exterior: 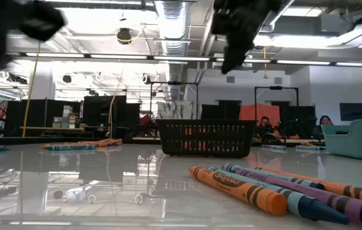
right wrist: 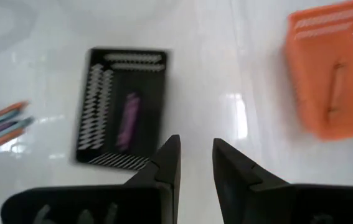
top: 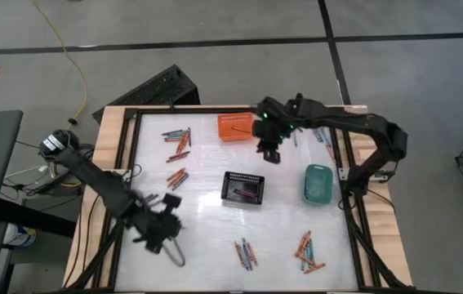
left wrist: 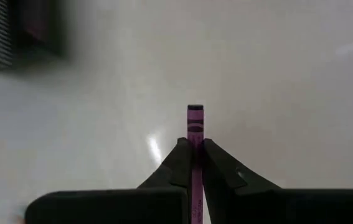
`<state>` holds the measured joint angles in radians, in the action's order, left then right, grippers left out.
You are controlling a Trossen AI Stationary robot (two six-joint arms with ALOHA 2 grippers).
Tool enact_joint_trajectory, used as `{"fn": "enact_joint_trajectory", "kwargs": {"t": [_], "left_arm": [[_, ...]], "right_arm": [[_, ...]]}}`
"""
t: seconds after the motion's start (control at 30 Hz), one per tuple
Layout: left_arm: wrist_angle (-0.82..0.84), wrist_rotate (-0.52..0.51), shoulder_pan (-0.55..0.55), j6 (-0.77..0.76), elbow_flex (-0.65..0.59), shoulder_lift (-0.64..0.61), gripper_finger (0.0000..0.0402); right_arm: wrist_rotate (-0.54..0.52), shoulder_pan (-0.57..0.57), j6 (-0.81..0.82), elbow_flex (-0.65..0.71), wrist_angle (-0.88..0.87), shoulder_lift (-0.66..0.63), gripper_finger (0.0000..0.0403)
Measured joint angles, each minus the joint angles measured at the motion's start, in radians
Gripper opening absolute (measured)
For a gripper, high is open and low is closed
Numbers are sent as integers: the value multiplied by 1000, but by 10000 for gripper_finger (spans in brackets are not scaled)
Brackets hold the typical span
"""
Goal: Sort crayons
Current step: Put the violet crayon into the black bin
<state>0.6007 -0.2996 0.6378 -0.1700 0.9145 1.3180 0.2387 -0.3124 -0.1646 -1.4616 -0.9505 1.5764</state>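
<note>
The left gripper (left wrist: 192, 152) hangs at the lower left of the high view, its fingers (left wrist: 177, 163) pinching a purple crayon (left wrist: 195, 124): a thin stick with a dark wrapper band whose flat end juts out past the fingertips, long axis in line with them. The right gripper (right wrist: 195, 152) hovers in the upper middle of the high view just beside the orange basket (top: 235, 126), fingers spread with nothing between them. The black basket (top: 243, 188) at mid-frame holds one purple crayon (right wrist: 127, 120) lying lengthwise; the orange basket holds an orange stick (right wrist: 334, 90). The teal basket (top: 318, 183) sits right of centre; its contents cannot be seen. Loose crayons (top: 179, 140) lie in small clusters around the white desk (top: 207, 237)
</note>
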Motion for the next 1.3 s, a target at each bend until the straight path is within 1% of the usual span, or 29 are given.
{"fn": "enact_joint_trajectory", "kwargs": {"t": [0.1,0.23,0.37,0.5,0.6,0.73,0.93,1.1,1.2,1.3], "left_arm": [[-57,0,-129,178,42,-6,3],[-148,84,-300,371,87,1,3],[-223,205,-461,475,116,28,3],[-290,351,-579,534,149,91,4],[-327,427,-618,577,184,168,4],[-328,452,-643,629,252,291,4],[-287,475,-666,649,350,446,4],[-261,475,-682,664,393,504,5],[-270,475,-689,668,404,517,5],[-285,479,-691,673,404,519,6]], "right_arm": [[-44,108,89,0,-66,-50,87],[-132,280,237,0,-124,-105,87],[-243,467,411,0,-159,-140,87],[-363,647,579,0,-168,-147,87],[-420,763,691,0,-175,-134,87],[-454,892,829,15,-176,-120,87],[-510,1068,981,44,-178,-80,87],[-513,1164,1106,61,-171,-15,87],[-536,1201,1181,71,-169,31,87],[-541,1227,1316,89,-174,73,87]]}}
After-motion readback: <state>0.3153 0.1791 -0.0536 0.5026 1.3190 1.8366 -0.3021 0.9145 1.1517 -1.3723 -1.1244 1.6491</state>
